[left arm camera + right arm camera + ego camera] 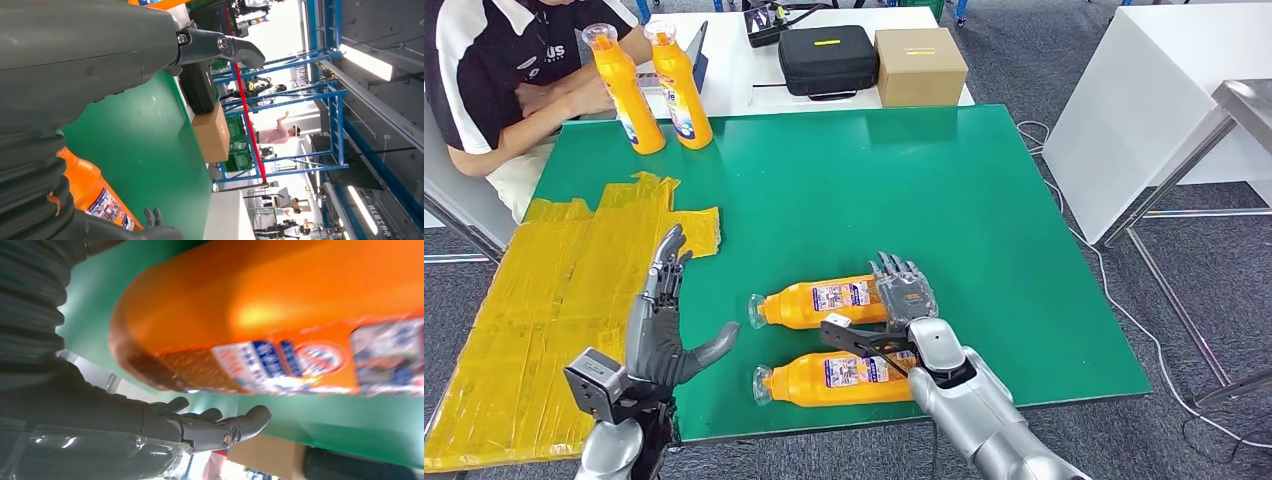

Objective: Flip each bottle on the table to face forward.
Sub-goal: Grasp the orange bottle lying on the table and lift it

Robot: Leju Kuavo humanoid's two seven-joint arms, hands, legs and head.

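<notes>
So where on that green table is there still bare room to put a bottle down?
The widest bare stretch of the green table runs through the middle and right, between the two standing bottles at the back left and the two lying bottles in front. It is crowded at the front, around the right hand and left hand.

Robotics test hall. A green-topped counter stands on grey carpet among plain white tables, one bearing a black case and a cardboard box. Blue steel racking and ceiling strip lights line the hall, where people stand at further workstations.
</notes>
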